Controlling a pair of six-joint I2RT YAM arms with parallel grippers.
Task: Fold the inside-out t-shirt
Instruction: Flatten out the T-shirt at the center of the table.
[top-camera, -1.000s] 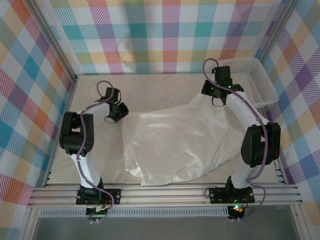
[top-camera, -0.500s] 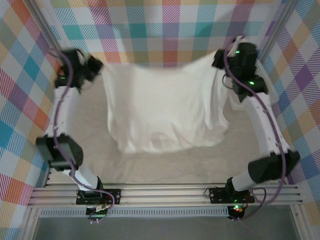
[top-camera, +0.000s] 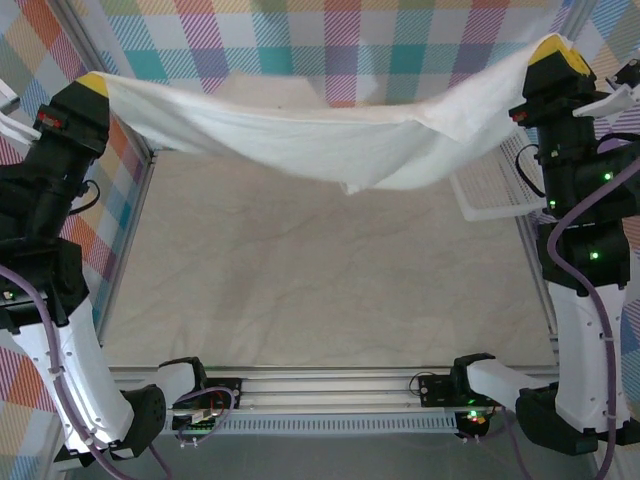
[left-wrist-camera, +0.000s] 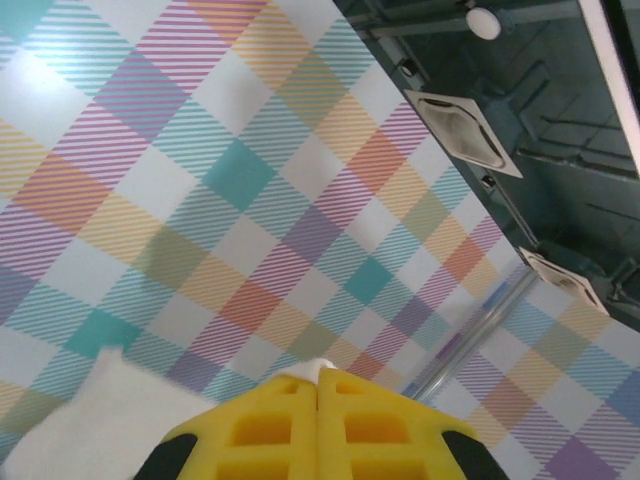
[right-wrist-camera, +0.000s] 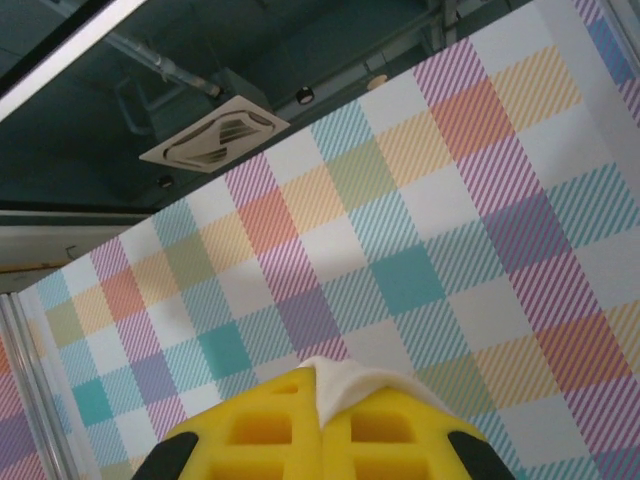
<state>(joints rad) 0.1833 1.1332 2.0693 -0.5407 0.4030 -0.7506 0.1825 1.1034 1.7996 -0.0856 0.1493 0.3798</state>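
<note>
T-shirt position: the inside-out t-shirt (top-camera: 330, 140) is held in the air above the far edge of the surface (top-camera: 300, 280); it is stretched like a hammock from above the far-left corner to above the far-right corner; no part of it is seen resting on the surface.
Long axis: the cloth is run left to right, parallel to the far edge; the middle is sagged lowest, with a loose fold hung right of centre.
Left pincer: the left pincer (top-camera: 93, 82) is pressed together on one end of the t-shirt; in the left wrist view a sliver of white cloth is seen nipped between the yellow pads.
Right pincer: the right pincer (top-camera: 555, 50) is pressed together on the other end; in the right wrist view cloth is seen bunched at the pad tips.
Direction from pincers: the cloth is hung inward and downward from each pincer, towards the middle; neither arm is judged nearer, the load being shared.
Edges: the mesh basket (top-camera: 490, 185) is set by the far-right corner, beneath the right end of the cloth; whether it is touched cannot be told; a snag on its rim is judged possible if that end is lowered straight down.
Open room: the bare surface is offered from far edge to near edge; a lay-down towards the near edge, away from the basket, is judged to be called for.
</note>
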